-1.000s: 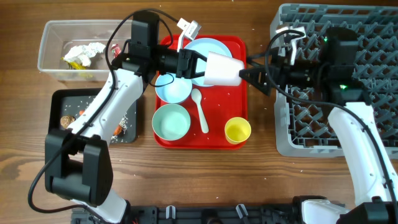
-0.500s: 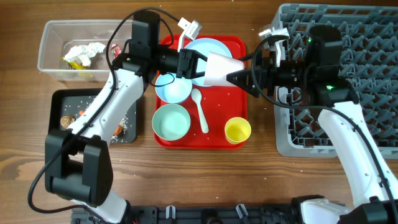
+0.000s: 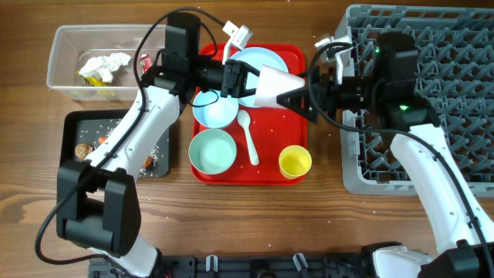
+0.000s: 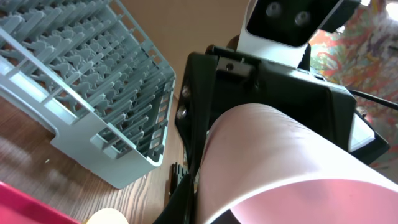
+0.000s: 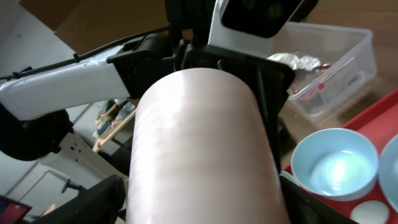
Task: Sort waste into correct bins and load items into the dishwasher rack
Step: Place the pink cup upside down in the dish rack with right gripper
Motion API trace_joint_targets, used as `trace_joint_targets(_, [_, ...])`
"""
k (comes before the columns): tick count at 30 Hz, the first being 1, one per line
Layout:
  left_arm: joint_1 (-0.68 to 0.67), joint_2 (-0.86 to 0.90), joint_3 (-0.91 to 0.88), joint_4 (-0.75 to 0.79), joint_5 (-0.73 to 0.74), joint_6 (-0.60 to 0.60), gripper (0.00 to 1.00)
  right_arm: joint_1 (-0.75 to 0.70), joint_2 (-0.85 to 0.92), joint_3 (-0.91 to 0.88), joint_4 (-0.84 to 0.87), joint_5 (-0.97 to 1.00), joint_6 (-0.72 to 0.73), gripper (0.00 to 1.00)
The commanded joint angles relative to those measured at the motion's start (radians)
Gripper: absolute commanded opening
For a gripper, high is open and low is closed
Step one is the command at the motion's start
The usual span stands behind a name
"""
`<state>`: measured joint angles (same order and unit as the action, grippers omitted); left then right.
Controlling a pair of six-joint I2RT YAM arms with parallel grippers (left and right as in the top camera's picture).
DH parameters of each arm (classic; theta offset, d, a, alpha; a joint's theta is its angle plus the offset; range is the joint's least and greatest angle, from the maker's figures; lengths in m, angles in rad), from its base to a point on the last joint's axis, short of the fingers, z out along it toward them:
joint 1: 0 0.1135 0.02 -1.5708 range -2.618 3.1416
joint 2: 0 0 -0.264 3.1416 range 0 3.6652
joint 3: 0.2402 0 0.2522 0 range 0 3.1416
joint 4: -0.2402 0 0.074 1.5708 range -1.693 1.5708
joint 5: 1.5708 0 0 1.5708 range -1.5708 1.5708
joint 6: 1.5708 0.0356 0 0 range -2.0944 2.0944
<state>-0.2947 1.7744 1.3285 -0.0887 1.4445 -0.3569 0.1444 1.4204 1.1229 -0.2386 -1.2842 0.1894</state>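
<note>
My left gripper (image 3: 243,81) is shut on the pink cup (image 3: 274,85) and holds it on its side above the red tray (image 3: 297,54). My right gripper (image 3: 292,96) is open, with a finger on each side of the cup's other end; the cup fills the right wrist view (image 5: 199,149). On the tray lie the pale blue plate (image 3: 258,58), a pale blue bowl, a pale green bowl, the yellow cup (image 3: 295,162) and the white spoon (image 3: 248,137). The grey dishwasher rack (image 3: 455,93) stands at the right.
The clear tub (image 3: 69,38) at the back left holds the white tissue (image 3: 104,63) and the snack wrapper (image 3: 143,60). The black tray (image 3: 77,120) in front of it holds a brown lump (image 3: 81,150), rice grains and an orange piece (image 3: 147,161).
My right gripper has moved left from the rack to the pink cup, and its fingers now flank the cup's end. My left arm has held still with the cup.
</note>
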Motion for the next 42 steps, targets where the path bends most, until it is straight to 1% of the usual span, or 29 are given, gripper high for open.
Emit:
trace_joint_targets(1, [-0.005, -0.012, 0.005, 0.008, 0.001, 0.009, 0.04, 0.015, 0.014, 0.014, 0.000, -0.076, -0.003, 0.82])
trace_joint_targets(5, [-0.005, -0.012, 0.005, 0.011, 0.002, 0.005, 0.04, 0.015, 0.014, 0.014, 0.025, -0.079, 0.013, 0.81])
trace_joint_targets(6, [-0.005, -0.012, 0.005, 0.011, 0.002, 0.005, 0.04, 0.015, 0.014, 0.014, 0.044, -0.079, 0.028, 0.77])
trace_joint_targets(8, [-0.005, -0.012, 0.005, 0.011, 0.002, 0.005, 0.04, 0.015, 0.014, 0.014, 0.044, -0.079, 0.028, 0.66])
trace_joint_targets(9, [-0.005, -0.012, 0.005, 0.011, 0.002, 0.005, 0.04, 0.015, 0.014, 0.014, 0.044, -0.079, 0.028, 0.57])
trace_joint_targets(11, [-0.005, -0.012, 0.005, 0.011, 0.001, 0.005, 0.05, 0.015, 0.014, 0.014, 0.044, -0.079, 0.028, 0.54])
trace_joint_targets(12, [-0.005, -0.012, 0.005, 0.011, 0.000, 0.005, 0.13, 0.015, 0.014, 0.014, 0.044, -0.079, 0.029, 0.53])
trace_joint_targets(13, [-0.005, -0.012, 0.005, 0.011, -0.003, 0.005, 0.17, 0.015, 0.014, 0.014, 0.044, -0.079, 0.031, 0.53])
trace_joint_targets(14, [-0.005, -0.012, 0.005, 0.011, -0.005, 0.005, 0.26, 0.015, 0.014, 0.014, 0.045, -0.079, 0.031, 0.51])
trace_joint_targets(15, [-0.005, -0.012, 0.005, 0.011, -0.006, 0.006, 0.30, 0.010, 0.014, 0.014, 0.045, -0.079, 0.031, 0.51])
trace_joint_targets(22, [0.028, -0.012, 0.005, 0.010, -0.021, 0.005, 0.30, -0.092, 0.014, 0.014, 0.035, -0.105, 0.061, 0.50])
trace_joint_targets(25, [0.059, -0.012, 0.005, 0.010, -0.021, 0.001, 0.29, -0.143, 0.014, 0.014, -0.014, -0.104, 0.032, 0.49])
trace_joint_targets(27, [0.075, -0.012, 0.005, 0.010, -0.021, 0.002, 0.29, -0.168, 0.014, 0.014, -0.069, -0.053, 0.020, 0.45])
trace_joint_targets(31, [0.105, -0.012, 0.005, 0.000, -0.072, 0.003, 0.29, -0.176, 0.008, 0.014, -0.200, 0.109, 0.000, 0.45])
trace_joint_targets(32, [0.109, -0.012, 0.005, -0.011, -0.096, 0.009, 0.29, -0.176, 0.001, 0.016, -0.252, 0.184, -0.005, 0.46])
trace_joint_targets(33, [0.114, -0.012, 0.005, -0.061, -0.189, 0.010, 0.29, -0.177, -0.014, 0.022, -0.330, 0.302, -0.008, 0.46])
trace_joint_targets(35, [0.114, -0.012, 0.005, -0.143, -0.322, 0.013, 0.25, -0.177, -0.038, 0.049, -0.439, 0.458, -0.018, 0.46])
trace_joint_targets(37, [0.114, -0.012, 0.005, -0.270, -0.535, 0.013, 0.20, -0.200, -0.071, 0.163, -0.654, 0.701, -0.032, 0.46])
trace_joint_targets(38, [0.114, -0.012, 0.005, -0.315, -0.624, 0.013, 0.19, -0.217, -0.071, 0.229, -0.745, 0.789, -0.032, 0.46])
trace_joint_targets(41, [0.114, -0.012, 0.005, -0.451, -0.890, 0.012, 0.20, -0.298, -0.072, 0.416, -0.972, 0.996, -0.032, 0.46])
trace_joint_targets(42, [0.114, -0.012, 0.005, -0.472, -0.926, 0.012, 0.20, -0.325, -0.071, 0.446, -1.014, 1.030, -0.032, 0.50])
